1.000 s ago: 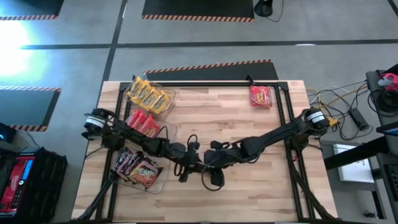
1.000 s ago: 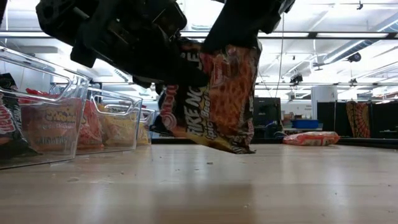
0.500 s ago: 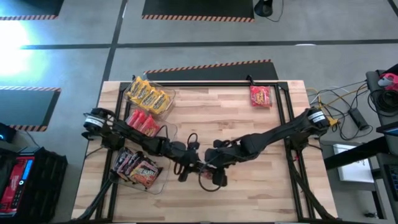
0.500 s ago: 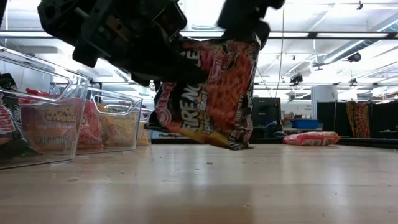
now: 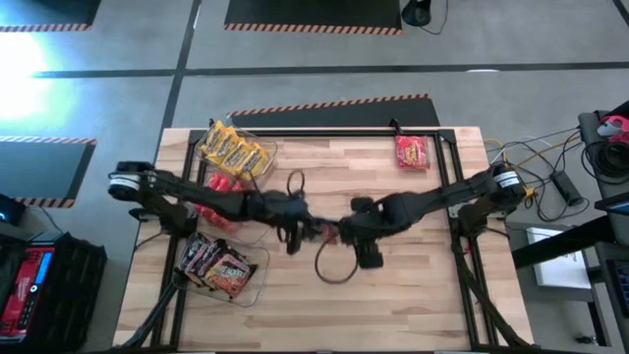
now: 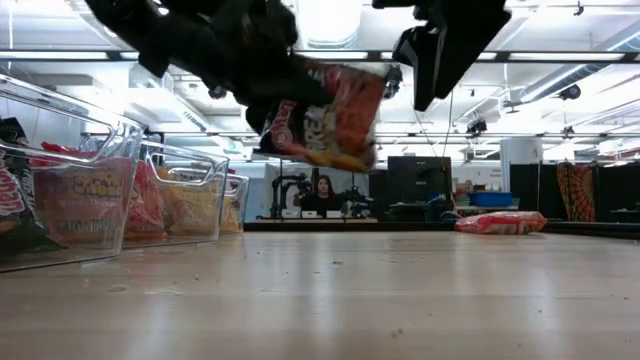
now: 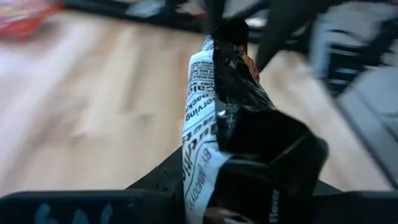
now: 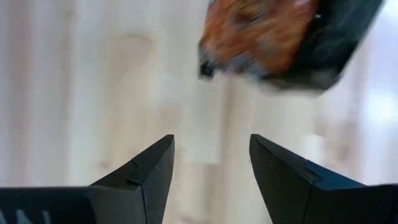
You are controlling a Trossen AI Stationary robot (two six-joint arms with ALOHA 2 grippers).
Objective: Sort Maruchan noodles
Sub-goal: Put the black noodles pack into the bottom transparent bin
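High view hides much from us: the two dark arms meet at the middle of the frame, and the dark noodle packet (image 5: 329, 234) between them shows only as a small reddish sliver under their bodies. From the left wrist view we see that packet (image 7: 230, 118) edge-on and blurred, its print only partly legible, running up from between the fingers. In the low view it (image 6: 325, 118) hangs clear above the table (image 6: 400, 300) near upper centre, tilted, its upper left corner covered by the left gripper (image 6: 265, 95).

We read the left gripper (image 5: 300, 221) as clamped on the dark noodle packet. The right gripper (image 8: 211, 168) has its jaws apart with nothing between them; in its wrist view the packet (image 8: 267, 43) is a blur beyond the fingertips, not touching them. In the low view the right gripper (image 6: 425, 65) sits just right of the packet, at the upper edge of the frame.

At the left of the high view, bins (image 5: 257, 270) hold yellow packets (image 5: 234, 149), red packets (image 5: 221, 189) partly covered by the left arm, and dark packets (image 5: 218, 265). One red packet (image 5: 412, 152) lies alone at upper right of the table.
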